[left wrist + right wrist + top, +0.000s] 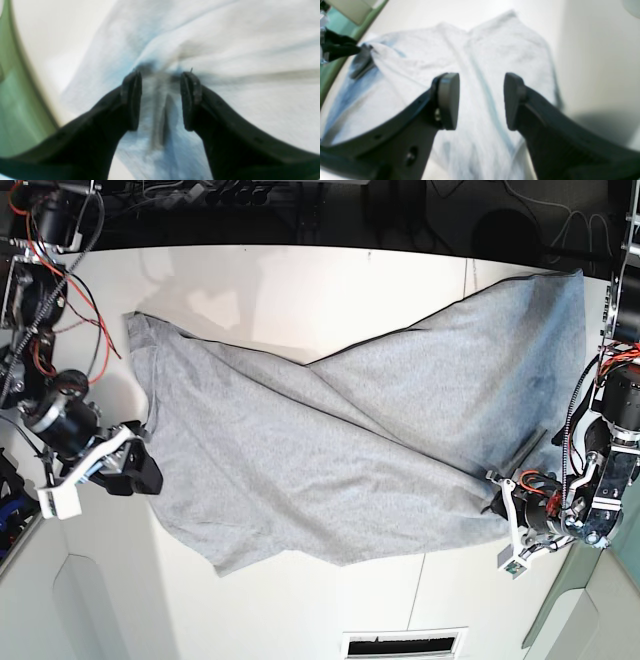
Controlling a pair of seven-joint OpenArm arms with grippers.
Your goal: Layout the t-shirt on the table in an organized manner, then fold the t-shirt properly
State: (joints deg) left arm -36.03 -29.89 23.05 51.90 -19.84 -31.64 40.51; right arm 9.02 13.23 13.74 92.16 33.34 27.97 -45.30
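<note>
The light grey t-shirt (330, 450) lies spread and creased across the white table (260, 290), with no lettering showing. My left gripper (497, 508) is at the shirt's right lower edge. In the left wrist view it (161, 75) is open, a loose ridge of the t-shirt (225, 37) standing between its fingers (131, 100) without being pinched. My right gripper (148, 470) sits at the shirt's left edge. In the right wrist view it (481, 77) is open above the t-shirt (420, 62), nothing between its pads (448, 100).
A pale green panel (15, 100) borders the table beside the left gripper. Red and black cables (60, 280) hang along the left arm base. A vent slot (405, 645) sits at the table's near edge. The left gripper (342, 47) shows far off in the right wrist view.
</note>
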